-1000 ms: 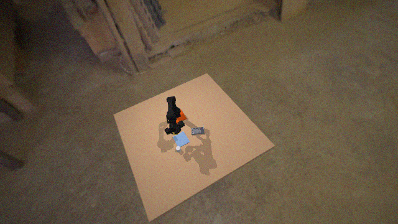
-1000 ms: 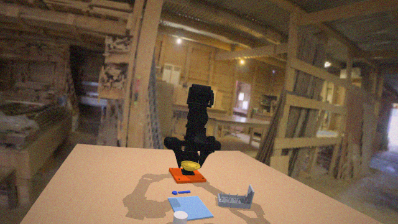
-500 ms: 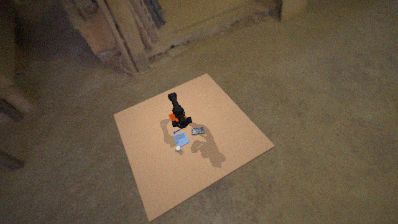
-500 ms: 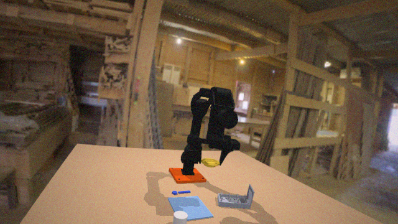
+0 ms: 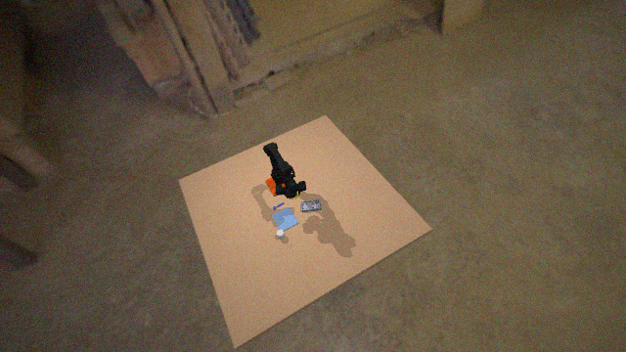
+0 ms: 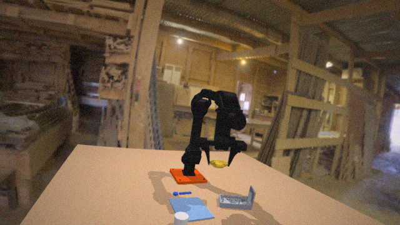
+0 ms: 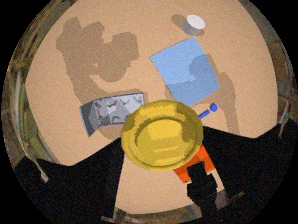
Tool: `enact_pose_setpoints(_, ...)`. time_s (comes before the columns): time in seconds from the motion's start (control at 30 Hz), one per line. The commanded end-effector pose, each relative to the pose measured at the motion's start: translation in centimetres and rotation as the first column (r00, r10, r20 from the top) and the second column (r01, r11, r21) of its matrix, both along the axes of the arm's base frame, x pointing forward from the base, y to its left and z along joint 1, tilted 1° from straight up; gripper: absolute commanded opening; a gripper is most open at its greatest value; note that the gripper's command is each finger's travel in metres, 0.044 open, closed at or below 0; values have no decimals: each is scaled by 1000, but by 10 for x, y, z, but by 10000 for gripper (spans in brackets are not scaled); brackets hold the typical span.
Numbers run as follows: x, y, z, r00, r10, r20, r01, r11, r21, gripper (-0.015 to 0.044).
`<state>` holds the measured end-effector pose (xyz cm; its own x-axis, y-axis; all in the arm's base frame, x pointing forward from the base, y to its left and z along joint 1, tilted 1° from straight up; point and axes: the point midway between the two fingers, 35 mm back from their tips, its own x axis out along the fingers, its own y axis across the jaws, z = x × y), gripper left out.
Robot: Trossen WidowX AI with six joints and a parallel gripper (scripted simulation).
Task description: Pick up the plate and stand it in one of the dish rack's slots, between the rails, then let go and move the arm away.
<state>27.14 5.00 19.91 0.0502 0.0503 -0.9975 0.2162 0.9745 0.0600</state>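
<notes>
The yellow plate (image 5: 295, 196) (image 6: 219, 164) (image 7: 165, 135) is held about level, high above the table. My gripper (image 6: 219, 165) (image 7: 162, 137) is shut on the plate, with its fingers at opposite sides of the rim. In the top view the arm hides most of the plate. The grey dish rack (image 5: 311, 210) (image 6: 235, 206) (image 7: 89, 118) stands on the table, with a tall panel at one end and small rails inside. The plate is not over the rack in the exterior view; it is nearer the arm's base. The plate covers a corner of the rack in the wrist view.
A blue square mat (image 5: 289, 221) (image 6: 195, 212) (image 7: 182, 80) lies beside the rack. A white cylinder (image 5: 280, 233) (image 6: 181, 218) (image 7: 195, 23) stands at its edge. A small blue utensil (image 5: 279, 205) (image 6: 184, 193) (image 7: 213, 107) lies between the mat and the orange base plate (image 6: 197, 180).
</notes>
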Motion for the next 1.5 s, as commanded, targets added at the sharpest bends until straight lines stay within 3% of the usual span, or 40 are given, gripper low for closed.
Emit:
enact_pose_setpoints(0.0, 9, 7, -15, 999, 50, 23, -51, 996, 79, 0)
enact_pose_setpoints(0.4, 39, 25, -55, 960, 209, 186, -258, 919, 299, 0)
enact_pose_setpoints(0.73, 55, 33, -80, 874, 295, 386, -445, 802, 397, 0)
enact_pose_setpoints(1.1, 58, 28, -100, 771, 310, 557, -579, 706, 409, 0)
enact_pose_setpoints(1.47, 55, 31, -111, 549, 304, 779, -766, 556, 322, 0)
